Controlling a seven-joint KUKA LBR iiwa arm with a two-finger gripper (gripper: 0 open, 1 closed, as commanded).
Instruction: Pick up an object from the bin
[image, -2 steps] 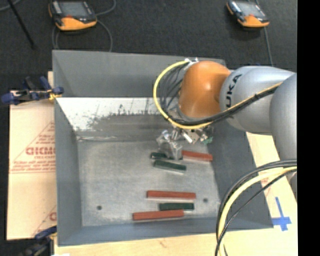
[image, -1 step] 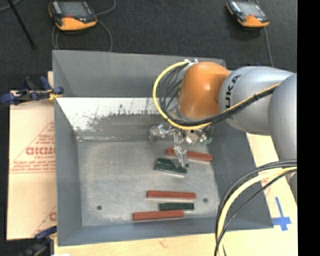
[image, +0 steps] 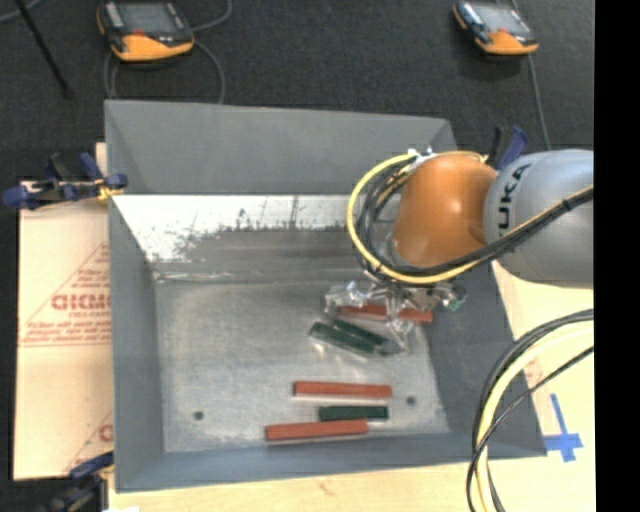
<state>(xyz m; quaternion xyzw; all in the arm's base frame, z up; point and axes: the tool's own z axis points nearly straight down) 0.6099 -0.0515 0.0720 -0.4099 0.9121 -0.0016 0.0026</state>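
Note:
My gripper (image: 372, 300) is low in the right half of the bin, mostly hidden under the arm's wrist. Directly beneath it lies a short red-brown bar (image: 392, 313), partly covered by the gripper's metal parts. A dark green bar (image: 350, 337) lies slanted just to the lower left of it, touching or nearly touching the gripper. Whether either bar is gripped cannot be made out.
Near the bin's front wall lie three more flat bars: a red-brown one (image: 342, 390), a shorter dark green one (image: 353, 412) below it, and a second red-brown one (image: 316, 431) lowest. The arm reaches over the bin's right rim.

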